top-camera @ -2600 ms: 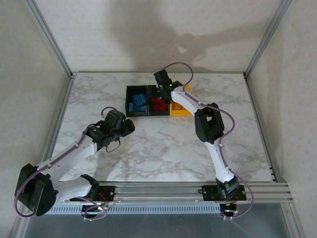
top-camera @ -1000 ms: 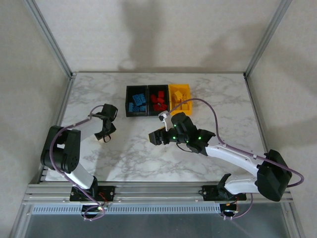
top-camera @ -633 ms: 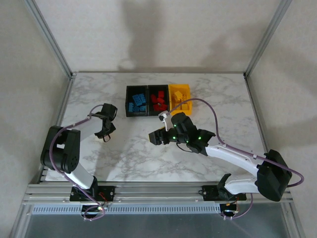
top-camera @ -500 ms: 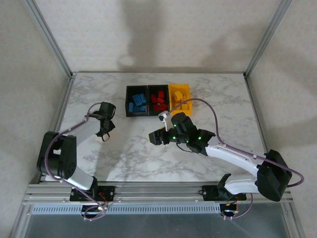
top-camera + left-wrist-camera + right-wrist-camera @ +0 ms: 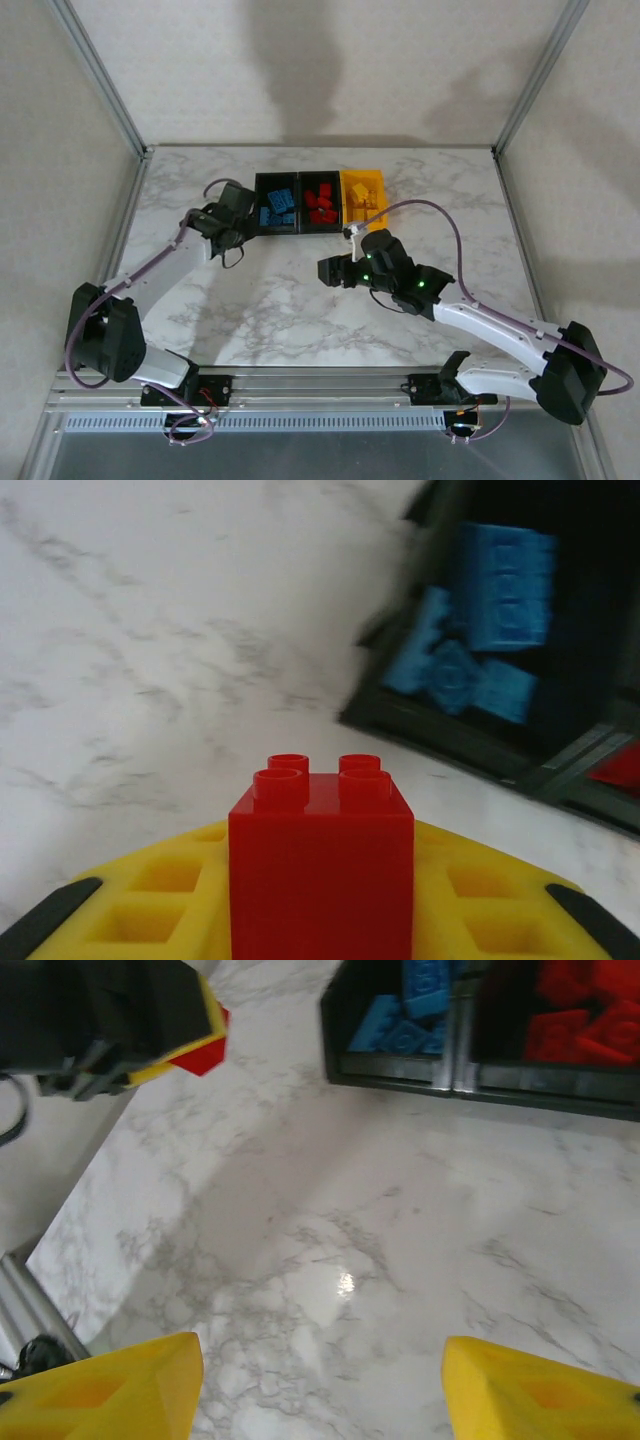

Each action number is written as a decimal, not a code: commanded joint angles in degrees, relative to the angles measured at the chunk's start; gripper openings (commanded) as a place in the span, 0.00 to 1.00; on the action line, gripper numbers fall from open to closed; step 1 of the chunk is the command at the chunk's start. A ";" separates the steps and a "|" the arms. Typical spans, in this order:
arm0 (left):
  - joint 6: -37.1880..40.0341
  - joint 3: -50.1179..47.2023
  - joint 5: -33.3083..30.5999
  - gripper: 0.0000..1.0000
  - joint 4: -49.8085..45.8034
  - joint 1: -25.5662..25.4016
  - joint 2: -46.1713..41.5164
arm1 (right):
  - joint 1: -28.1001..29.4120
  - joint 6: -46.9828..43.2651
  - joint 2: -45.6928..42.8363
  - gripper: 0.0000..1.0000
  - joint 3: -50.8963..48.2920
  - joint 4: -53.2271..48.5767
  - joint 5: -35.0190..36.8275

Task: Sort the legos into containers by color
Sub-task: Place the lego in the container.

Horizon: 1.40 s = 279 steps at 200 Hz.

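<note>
One red brick (image 5: 320, 870) is pinched between the two yellow pads (image 5: 480, 920) of the left gripper (image 5: 238, 218), which press in on its sides. It is a square block with four studs in two pairs and no side clearly longer. Its height runs along the fingers, and the studs point away from the wrist, out past the fingertips. The brick hangs above the marble table (image 5: 300, 320), just beside the left wall of the first bin, toward the table's far edge. Three bins stand touching in a row at the middle of that far edge. There is a black bin (image 5: 277, 176) with blue bricks (image 5: 480, 630), perhaps five though blur hampers the count. Next come a second black bin (image 5: 320, 176) with red bricks (image 5: 320, 207), and a yellow bin (image 5: 372, 180) with yellow bricks (image 5: 368, 213). The right gripper (image 5: 328, 270) hovers over the table's middle, on the near side of the bins, its two yellow fingers (image 5: 110, 1390) spread wide with nothing between them
</note>
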 commanded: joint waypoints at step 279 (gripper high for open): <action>3.62 53.94 -5.16 0.83 -11.83 -11.11 41.33 | -8.68 6.66 -9.99 0.79 -1.80 -13.87 15.31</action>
